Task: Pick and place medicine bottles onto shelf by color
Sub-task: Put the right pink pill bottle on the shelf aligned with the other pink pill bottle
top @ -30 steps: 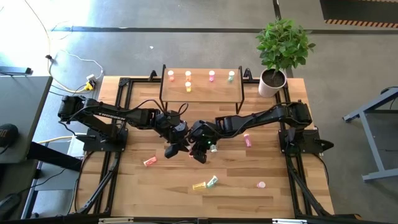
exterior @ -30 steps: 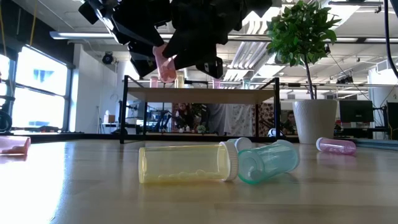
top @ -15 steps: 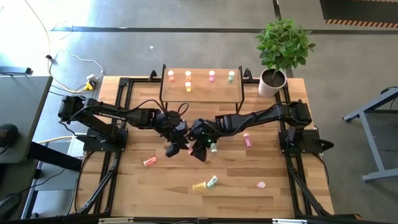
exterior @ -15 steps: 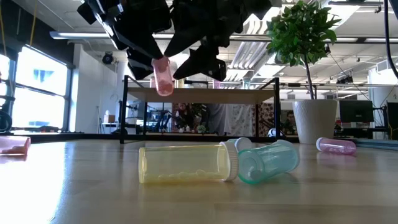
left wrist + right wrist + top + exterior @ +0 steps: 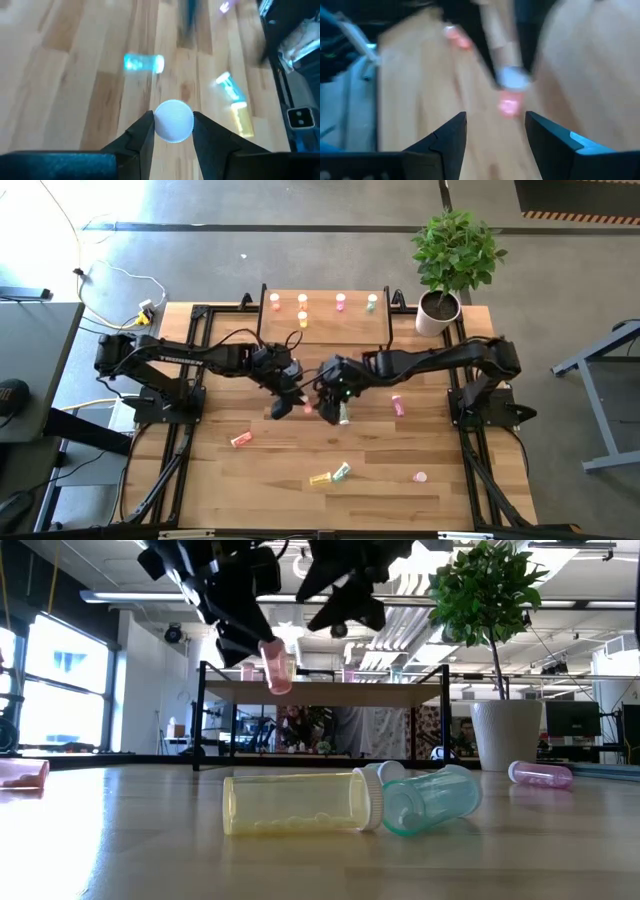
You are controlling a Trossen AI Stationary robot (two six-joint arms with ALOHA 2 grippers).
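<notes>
Pink and white-capped, a medicine bottle (image 5: 276, 667) hangs above the bench (image 5: 250, 480), pinched between the fingers of the left claw (image 5: 173, 131), with the shelf (image 5: 325, 315) at about twelve o'clock from it. At its three o'clock the right claw (image 5: 495, 132) stands with fingers spread and bare. From above, the held bottle shows between the claws.
</notes>
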